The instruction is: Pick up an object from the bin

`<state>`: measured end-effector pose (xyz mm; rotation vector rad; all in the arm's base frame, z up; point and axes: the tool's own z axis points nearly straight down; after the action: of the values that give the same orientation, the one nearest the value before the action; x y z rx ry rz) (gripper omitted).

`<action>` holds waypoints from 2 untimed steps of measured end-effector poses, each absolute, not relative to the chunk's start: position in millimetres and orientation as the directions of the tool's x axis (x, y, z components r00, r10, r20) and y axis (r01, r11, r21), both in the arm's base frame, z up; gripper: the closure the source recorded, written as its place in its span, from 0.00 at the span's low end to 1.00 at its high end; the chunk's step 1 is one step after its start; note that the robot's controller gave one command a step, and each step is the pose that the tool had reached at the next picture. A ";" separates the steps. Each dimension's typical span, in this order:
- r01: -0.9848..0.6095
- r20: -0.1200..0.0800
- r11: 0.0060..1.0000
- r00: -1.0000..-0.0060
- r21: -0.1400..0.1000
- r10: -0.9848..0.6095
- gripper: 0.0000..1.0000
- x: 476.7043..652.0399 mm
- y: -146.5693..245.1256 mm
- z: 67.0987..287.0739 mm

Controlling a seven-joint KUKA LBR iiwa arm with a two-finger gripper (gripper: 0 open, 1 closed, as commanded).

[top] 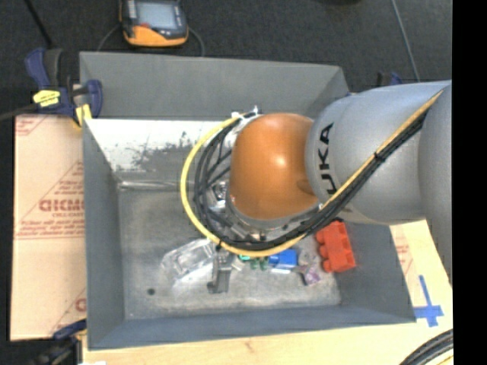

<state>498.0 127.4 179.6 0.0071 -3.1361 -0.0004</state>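
The gripper (pixel 221 277) is hanging low in the bin (pixel 103 226), just below the centre of the frame. Its dark grey tip is showing under the orange cover (pixel 274 166) and the looped cables (pixel 187 181) of the arm (pixel 380 150). Whether it is apart or together cannot be told, since the wrist is hiding most of it. The tip is sitting right at the right-hand end of a clear plastic piece (pixel 185 261); whether the two are touching cannot be told either.

That clear plastic piece is lying on the bin floor, left of centre in the lower half of the frame. Its long axis is running from lower left to upper right, with the upper right end pointing toward the gripper. It is looking see-through and crinkled, with pale glints along its edges and the grey floor showing through it.

The bin is grey metal, its floor looking dull and scuffed. Its far wall, toward the upper left of the frame, is carrying whitish scrape marks. To the right of the gripper a small green piece (pixel 255 263) and a blue piece (pixel 284 260) are lying side by side. A small purple piece (pixel 310 277) and a red block (pixel 335 248) are lying further right. Around the bin a dark floor (pixel 251 14) is showing, with an orange-and-black device (pixel 154 21) resting on it at the upper left of the frame.
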 end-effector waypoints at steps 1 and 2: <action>0.026 0.003 1.000 -1.000 -0.001 0.026 0.00 543.8 95.8 66.2; 0.028 -0.003 1.000 -1.000 0.001 0.028 1.00 545.2 97.1 70.8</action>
<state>545.2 97.1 70.8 -0.0440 -3.1446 -0.0021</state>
